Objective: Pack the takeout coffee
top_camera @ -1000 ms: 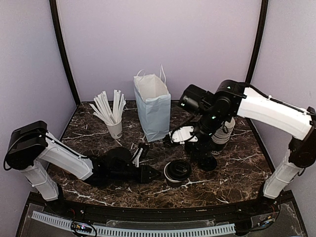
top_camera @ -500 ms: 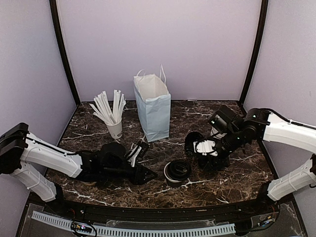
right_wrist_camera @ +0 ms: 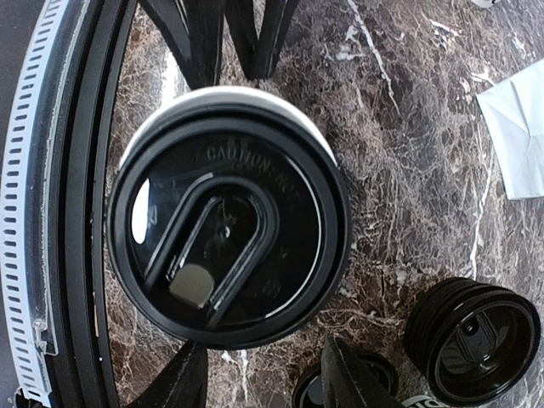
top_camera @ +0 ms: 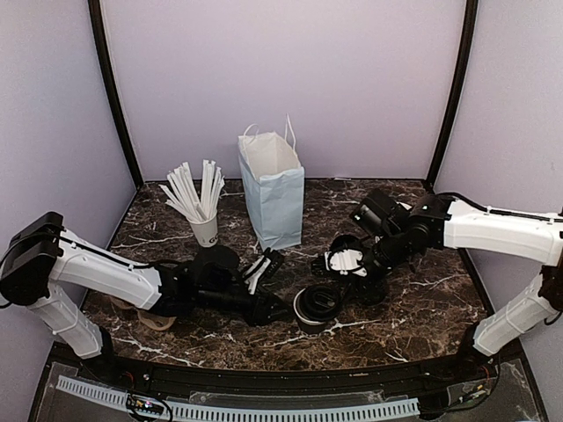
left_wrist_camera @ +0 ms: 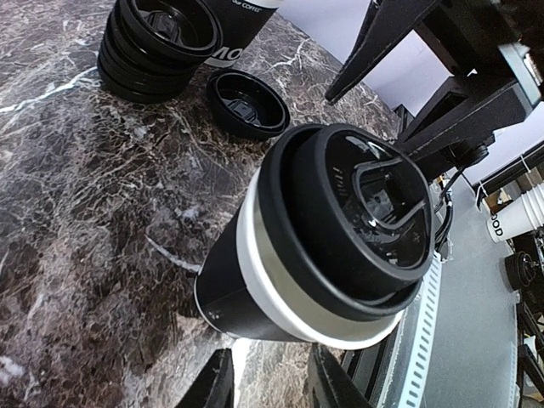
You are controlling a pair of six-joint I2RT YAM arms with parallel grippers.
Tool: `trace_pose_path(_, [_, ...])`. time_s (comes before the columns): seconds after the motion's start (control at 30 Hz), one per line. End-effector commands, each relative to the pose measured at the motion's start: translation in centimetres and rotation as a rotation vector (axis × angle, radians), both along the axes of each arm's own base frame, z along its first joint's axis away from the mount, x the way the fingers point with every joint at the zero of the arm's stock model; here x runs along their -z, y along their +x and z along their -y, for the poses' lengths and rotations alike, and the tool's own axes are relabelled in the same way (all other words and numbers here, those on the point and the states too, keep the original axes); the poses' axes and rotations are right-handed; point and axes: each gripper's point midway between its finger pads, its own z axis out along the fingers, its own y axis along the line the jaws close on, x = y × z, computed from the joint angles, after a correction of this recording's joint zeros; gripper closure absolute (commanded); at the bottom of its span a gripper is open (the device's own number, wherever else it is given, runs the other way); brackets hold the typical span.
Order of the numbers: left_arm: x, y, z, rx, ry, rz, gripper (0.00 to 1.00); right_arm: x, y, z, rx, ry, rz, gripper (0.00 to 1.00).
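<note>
The takeout coffee (top_camera: 315,304) is a short dark cup with a white rim and a black lid. It stands near the front middle of the table. My left gripper (top_camera: 280,309) lies low just left of it, open and empty. In the left wrist view (left_wrist_camera: 268,378) the cup (left_wrist_camera: 314,238) sits just beyond the fingertips (left_wrist_camera: 212,382), apart from them. My right gripper (top_camera: 333,285) hovers at the cup's right rear, open and empty. The right wrist view looks straight down on the lid (right_wrist_camera: 229,246), with the gripper (right_wrist_camera: 259,378) beside its edge.
A white paper bag (top_camera: 273,198) stands open behind the cup. A cup of white straws (top_camera: 201,209) is at the back left. A stack of black lids (right_wrist_camera: 472,340) and a loose lid (left_wrist_camera: 246,102) lie right of the coffee. The table's front rail (right_wrist_camera: 42,170) is close.
My right arm has come down beside the coffee. My left gripper has risen a little and turned.
</note>
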Motion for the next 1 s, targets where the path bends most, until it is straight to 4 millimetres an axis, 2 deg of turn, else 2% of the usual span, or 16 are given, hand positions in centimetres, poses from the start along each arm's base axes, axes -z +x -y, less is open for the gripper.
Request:
trace_pose_path(0.0, [-1.1,-0.2,1.5,0.046,-0.051,0.010,0.70,-1.7,0.2,-1.4,-0.031,0.067,0.008,0.53])
trace_pose_path(0.23, [-1.0,-0.1,1.9,0.049,-0.066,0.002,0.71,-1.6,0.2,-2.1,-0.041,0.063,-0.015,0.58])
trace_pose_path(0.5, [-0.7,0.1,1.8,0.034,-0.063,0.003,0.71,-1.7,-0.2,-2.6,-0.059,0.058,-0.034,0.58])
trace_pose_path(0.73, [-0.5,0.0,1.3,0.021,-0.058,-0.005,0.71,-2.0,-0.9,-1.9,-0.066,0.040,-0.022,0.57])
trace_pose_path(0.97, [0.7,-0.8,-0.4,0.011,-0.005,-0.039,0.70,-2.8,-1.0,-0.3,-0.043,0.037,0.011,0.56])
